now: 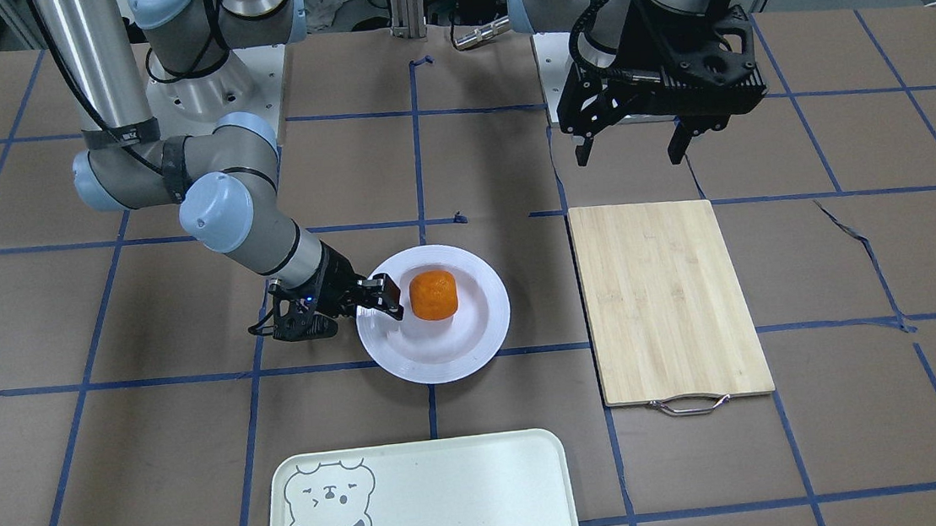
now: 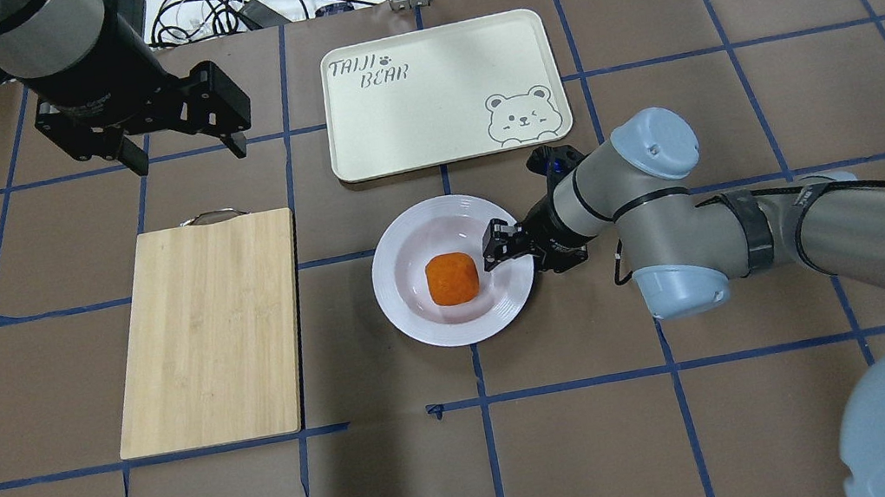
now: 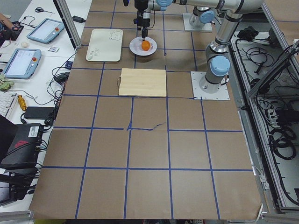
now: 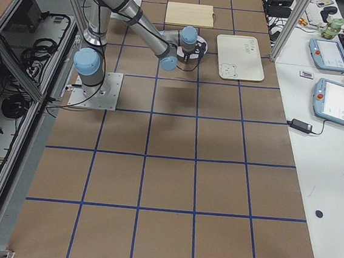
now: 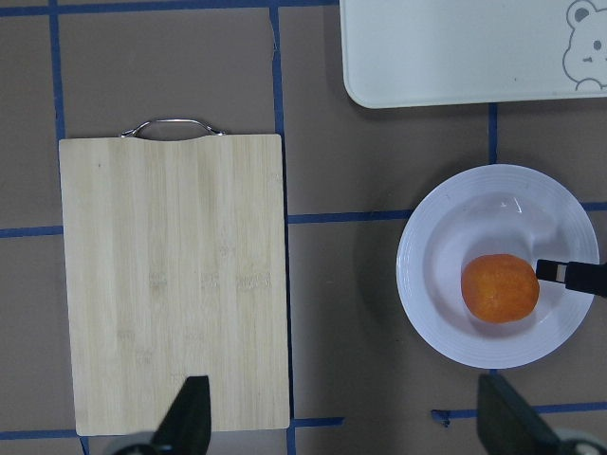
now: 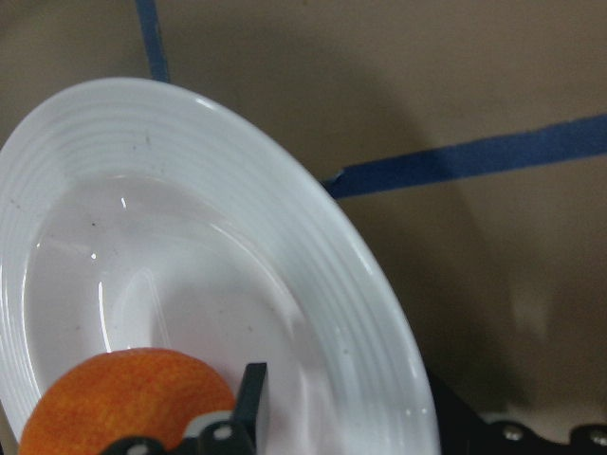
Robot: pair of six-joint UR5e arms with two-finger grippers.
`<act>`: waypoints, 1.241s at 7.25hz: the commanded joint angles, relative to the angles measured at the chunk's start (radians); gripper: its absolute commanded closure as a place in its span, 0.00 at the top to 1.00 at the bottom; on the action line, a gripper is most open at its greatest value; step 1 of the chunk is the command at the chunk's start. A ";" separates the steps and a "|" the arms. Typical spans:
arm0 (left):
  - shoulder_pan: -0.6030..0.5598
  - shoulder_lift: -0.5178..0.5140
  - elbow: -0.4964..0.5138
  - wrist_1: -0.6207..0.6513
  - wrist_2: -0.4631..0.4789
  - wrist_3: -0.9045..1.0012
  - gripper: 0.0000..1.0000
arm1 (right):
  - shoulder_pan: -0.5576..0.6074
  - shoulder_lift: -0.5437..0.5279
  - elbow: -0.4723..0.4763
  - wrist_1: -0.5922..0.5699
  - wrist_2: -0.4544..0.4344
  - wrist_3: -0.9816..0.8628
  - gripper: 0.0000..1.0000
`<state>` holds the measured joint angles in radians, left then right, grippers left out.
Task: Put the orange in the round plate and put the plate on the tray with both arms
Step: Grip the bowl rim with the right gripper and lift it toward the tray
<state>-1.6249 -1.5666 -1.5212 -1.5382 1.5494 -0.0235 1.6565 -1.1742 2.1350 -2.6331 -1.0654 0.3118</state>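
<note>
The orange lies in the sunken centre of the white round plate. My right gripper reaches in low at the plate's rim. One finger rests on top beside the orange, and the other is hidden beneath the rim, and it is still closing on the plate. My left gripper hangs open and empty, high above the table, away from the plate. The cream tray with the bear face lies empty just beyond the plate.
A bamboo cutting board with a metal handle lies flat beside the plate, under the left arm's side. Brown table covering with blue tape lines surrounds everything. Tablets and cables sit on a side bench past the tray.
</note>
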 commanded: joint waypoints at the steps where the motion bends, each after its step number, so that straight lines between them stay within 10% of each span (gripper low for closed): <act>1: 0.003 0.002 -0.001 0.010 0.001 -0.006 1.00 | 0.000 0.015 -0.013 0.001 -0.002 0.048 0.36; 3: 0.006 0.002 -0.005 0.032 0.000 -0.010 1.00 | 0.000 0.007 -0.018 0.001 -0.005 0.067 0.15; 9: 0.008 0.003 -0.008 0.032 -0.003 -0.001 1.00 | -0.046 -0.024 -0.287 0.091 -0.001 0.191 0.11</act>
<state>-1.6172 -1.5631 -1.5300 -1.5063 1.5479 -0.0250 1.6334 -1.1985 1.9384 -2.5728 -1.0697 0.4971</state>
